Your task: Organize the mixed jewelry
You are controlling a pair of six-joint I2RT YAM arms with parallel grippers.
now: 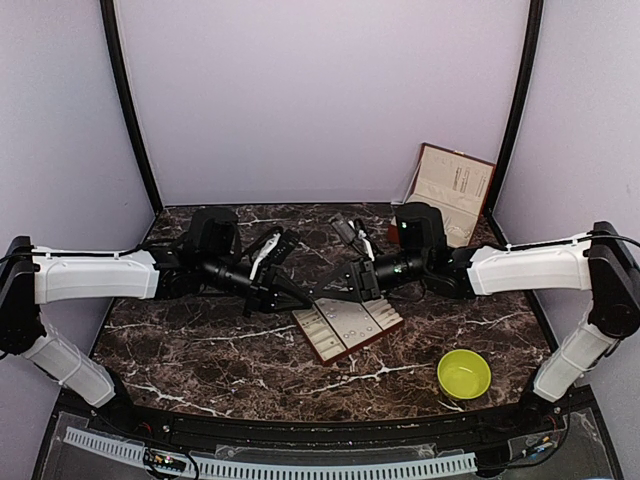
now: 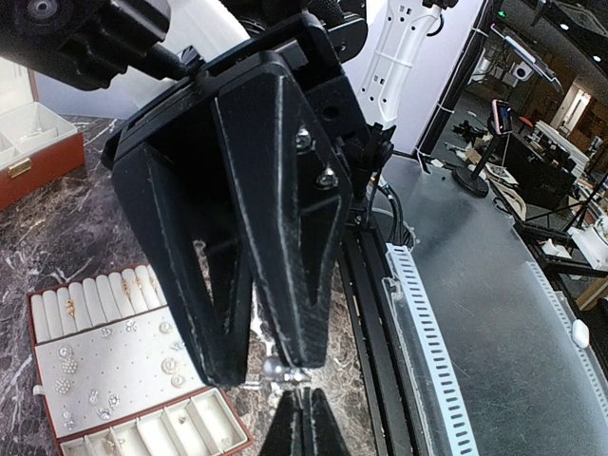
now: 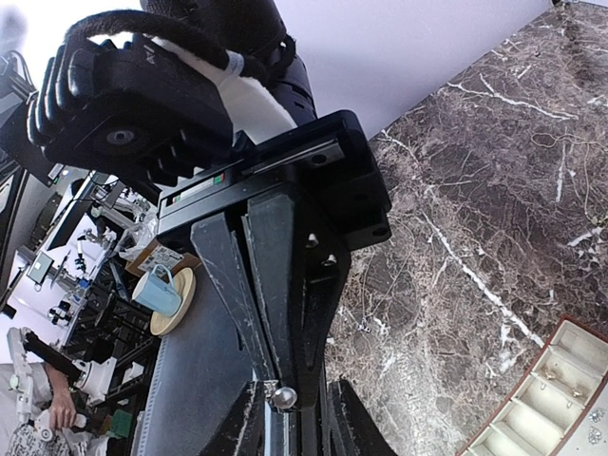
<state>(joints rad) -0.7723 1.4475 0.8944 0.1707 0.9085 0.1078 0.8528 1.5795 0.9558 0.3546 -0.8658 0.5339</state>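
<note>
A tiny silvery stud point(image 2: 272, 367) with a ball head hangs in the air between my two grippers, well above the cream-lined tray point(image 1: 318, 350). My left gripper point(image 2: 302, 394) is shut, pinching the stud by its post. The right gripper point(image 2: 261, 366) faces it tip to tip with its fingers a little apart on either side of the ball point(image 3: 285, 397). In the top view both grippers, left point(image 1: 305, 297) and right point(image 1: 332, 292), meet over the tray's far edge. More of the mixed jewelry sits in the tray: small studs point(image 2: 66, 361) and rings point(image 2: 71, 306).
The yellow-green bowl point(image 1: 464, 373) stands at the near right. The reddish-brown box point(image 1: 455, 190) is open at the back right, lid upright. The tray's compartment end point(image 3: 560, 380) shows in the right wrist view. A black rail point(image 1: 300, 425) runs along the table's near edge.
</note>
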